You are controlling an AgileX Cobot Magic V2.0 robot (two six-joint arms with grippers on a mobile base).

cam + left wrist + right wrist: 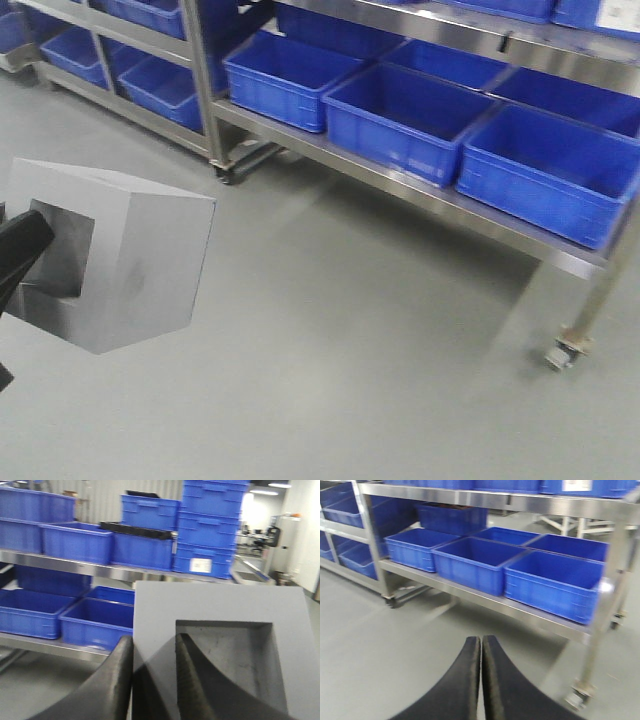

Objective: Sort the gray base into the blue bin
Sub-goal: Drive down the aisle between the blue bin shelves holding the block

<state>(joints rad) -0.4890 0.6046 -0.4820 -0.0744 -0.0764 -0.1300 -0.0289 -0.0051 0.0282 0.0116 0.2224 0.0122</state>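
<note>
The gray base [140, 265] hangs in the air above the floor at the left, its square recess facing my left arm. My left gripper [154, 639] is shut on the gray base [220, 602], with one finger outside the wall and one inside the recess. One black finger [22, 243] shows in the front view. Open blue bins stand in a row on the rack's lower shelf, and the blue bin [405, 120] in the middle is unlabelled and empty. It also shows in the right wrist view [475, 562]. My right gripper [481, 639] is shut and empty, above bare floor.
The steel rack [400, 185] stands on castor wheels [565, 350] with an upright leg [205, 90]. More blue bins fill its upper shelf. A stacked blue bin with a pale label [205, 565] stands there. Grey floor lies between me and the rack.
</note>
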